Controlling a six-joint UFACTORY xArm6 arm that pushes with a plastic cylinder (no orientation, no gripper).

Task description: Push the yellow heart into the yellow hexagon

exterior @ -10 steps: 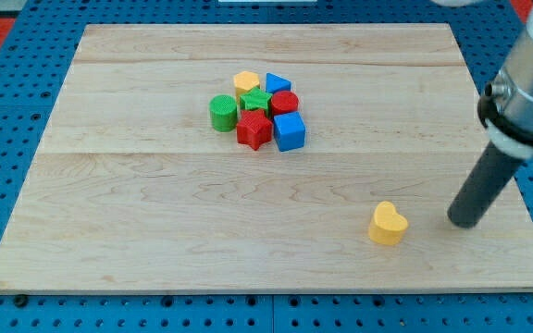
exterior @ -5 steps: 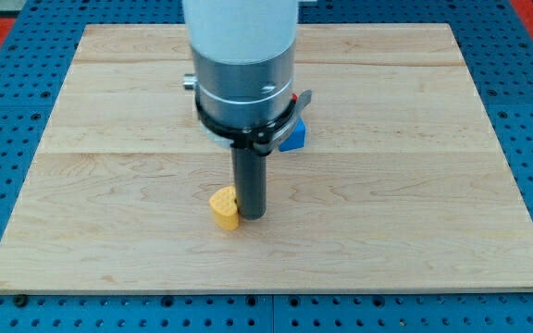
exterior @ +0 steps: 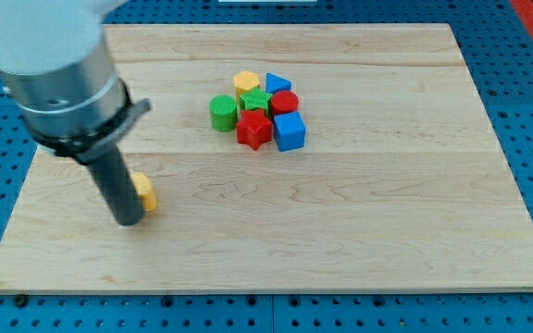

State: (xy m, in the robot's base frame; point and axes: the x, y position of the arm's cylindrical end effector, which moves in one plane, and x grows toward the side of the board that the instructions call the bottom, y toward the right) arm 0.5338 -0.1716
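Camera view: my tip touches yellow heart; yellow hexagon well apart.

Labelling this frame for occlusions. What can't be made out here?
- Yellow heart: mostly hidden behind the rod in the camera view; only its right part shows, shape unreadable.
- My tip: contact with the heart cannot be told.
- Yellow hexagon: lower part covered by the green star.
- Arm: cut off by the view's top-left edge.
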